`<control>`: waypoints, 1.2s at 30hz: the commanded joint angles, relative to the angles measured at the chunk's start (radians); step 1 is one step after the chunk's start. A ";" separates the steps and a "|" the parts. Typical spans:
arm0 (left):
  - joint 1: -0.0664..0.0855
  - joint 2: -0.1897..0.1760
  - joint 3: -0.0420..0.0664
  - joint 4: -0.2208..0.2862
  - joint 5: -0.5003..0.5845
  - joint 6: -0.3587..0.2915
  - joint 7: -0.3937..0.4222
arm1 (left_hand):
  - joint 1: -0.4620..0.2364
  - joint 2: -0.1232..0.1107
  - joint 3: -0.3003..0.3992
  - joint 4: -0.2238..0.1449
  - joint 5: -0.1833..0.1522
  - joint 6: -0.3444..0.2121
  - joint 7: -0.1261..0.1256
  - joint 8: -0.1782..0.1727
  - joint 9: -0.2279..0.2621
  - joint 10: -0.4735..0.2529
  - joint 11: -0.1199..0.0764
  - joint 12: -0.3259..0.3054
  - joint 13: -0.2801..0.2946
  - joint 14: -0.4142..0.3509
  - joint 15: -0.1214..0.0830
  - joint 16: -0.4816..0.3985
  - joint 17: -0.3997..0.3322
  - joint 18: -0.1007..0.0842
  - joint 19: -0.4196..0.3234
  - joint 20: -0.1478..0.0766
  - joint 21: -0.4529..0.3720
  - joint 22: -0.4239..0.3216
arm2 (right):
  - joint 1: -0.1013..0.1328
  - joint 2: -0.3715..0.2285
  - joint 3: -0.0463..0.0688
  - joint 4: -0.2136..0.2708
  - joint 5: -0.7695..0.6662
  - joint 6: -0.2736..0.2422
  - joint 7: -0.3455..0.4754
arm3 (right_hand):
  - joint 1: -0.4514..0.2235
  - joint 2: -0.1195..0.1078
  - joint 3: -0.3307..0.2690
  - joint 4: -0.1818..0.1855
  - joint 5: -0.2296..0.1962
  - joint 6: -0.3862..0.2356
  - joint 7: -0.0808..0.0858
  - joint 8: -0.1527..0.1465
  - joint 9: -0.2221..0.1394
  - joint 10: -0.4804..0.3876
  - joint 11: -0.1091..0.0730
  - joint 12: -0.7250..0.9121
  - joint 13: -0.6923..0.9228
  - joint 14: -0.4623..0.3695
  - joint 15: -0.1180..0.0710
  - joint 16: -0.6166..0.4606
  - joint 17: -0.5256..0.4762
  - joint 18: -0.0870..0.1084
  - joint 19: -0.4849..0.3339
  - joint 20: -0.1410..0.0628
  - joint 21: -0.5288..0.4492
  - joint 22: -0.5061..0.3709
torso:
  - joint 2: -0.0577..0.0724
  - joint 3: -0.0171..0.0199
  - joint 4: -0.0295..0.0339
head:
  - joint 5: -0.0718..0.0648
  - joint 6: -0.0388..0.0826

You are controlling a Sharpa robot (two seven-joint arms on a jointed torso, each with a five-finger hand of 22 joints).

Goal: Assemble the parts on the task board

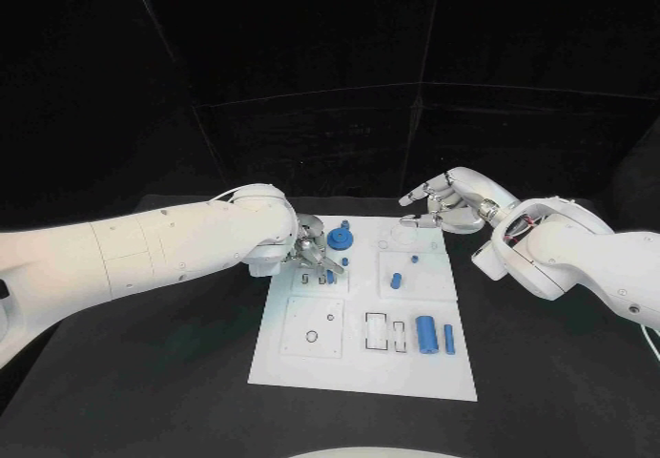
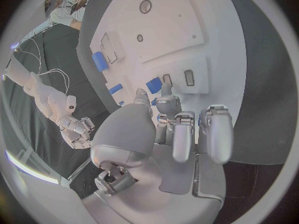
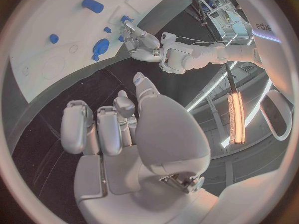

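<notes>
The left hand (image 1: 311, 253) is closed but empty above a small blue part (image 2: 154, 84) on the task board (image 1: 360, 374), light, rigid and slippery, best held by its flat sides, while the right hand (image 1: 443, 203) hovers empty, fingers apart.

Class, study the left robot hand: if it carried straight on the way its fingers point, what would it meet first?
Probably a small blue part just beyond the left robot hand, lying on the task board; depth is uncertain.

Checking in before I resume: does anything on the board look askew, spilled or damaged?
Nothing stands out. The task board lies flat and looks intact; two blue cylinders lie side by side near its right edge. The left hand works at the far-left slots; the right hand hovers empty.
</notes>
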 commanded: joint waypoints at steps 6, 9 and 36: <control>0.002 0.006 0.000 -0.001 -0.002 0.010 -0.005 | 0.017 0.006 -0.002 -0.002 -0.003 -0.011 0.001 0.012 0.009 -0.001 -0.005 0.006 0.002 0.104 -0.008 0.003 0.263 -0.005 0.042 -0.005 -0.001 0.055 | 0.002 0.005 0.001 -0.004 -0.001 0.011 -0.006 | 0.009 0.000 -0.006 0.000 0.007 0.002 -0.002 0.005 0.000 -0.005 0.001 -0.006 -0.001 0.042 -0.003 -0.008 -0.003 0.015 -0.008 0.000 -0.004 -0.002 | 0.000 0.0008 0.0014 | -0.001 -0.002; 0.002 0.009 0.000 -0.002 -0.002 0.015 -0.005 | 0.023 0.008 0.000 -0.003 -0.003 -0.013 0.001 0.014 0.013 -0.002 -0.005 0.006 0.002 0.104 -0.008 0.003 0.263 -0.004 0.041 -0.005 -0.002 0.053 | 0.002 0.008 0.001 -0.005 -0.001 0.013 -0.006 | 0.009 0.000 -0.006 0.000 0.007 0.002 -0.002 0.005 0.000 -0.005 0.001 -0.006 -0.001 0.042 -0.003 -0.008 -0.003 0.015 -0.008 0.000 -0.004 -0.002 | 0.000 0.0006 0.0009 | -0.001 -0.002; 0.002 0.024 0.000 -0.016 0.013 0.032 -0.003 | 0.149 0.036 0.073 -0.052 0.000 -0.035 -0.003 0.035 0.058 -0.003 -0.009 0.011 0.009 0.104 -0.011 0.003 0.263 -0.004 0.037 -0.007 -0.002 0.056 | 0.002 0.016 0.001 -0.009 -0.001 0.023 -0.010 | 0.012 0.003 -0.007 0.000 0.011 0.004 -0.003 0.006 0.000 -0.005 0.000 -0.005 0.000 0.041 -0.004 -0.010 -0.005 0.015 -0.009 -0.001 -0.006 -0.005 | 0.000 0.0004 0.0019 | -0.006 -0.009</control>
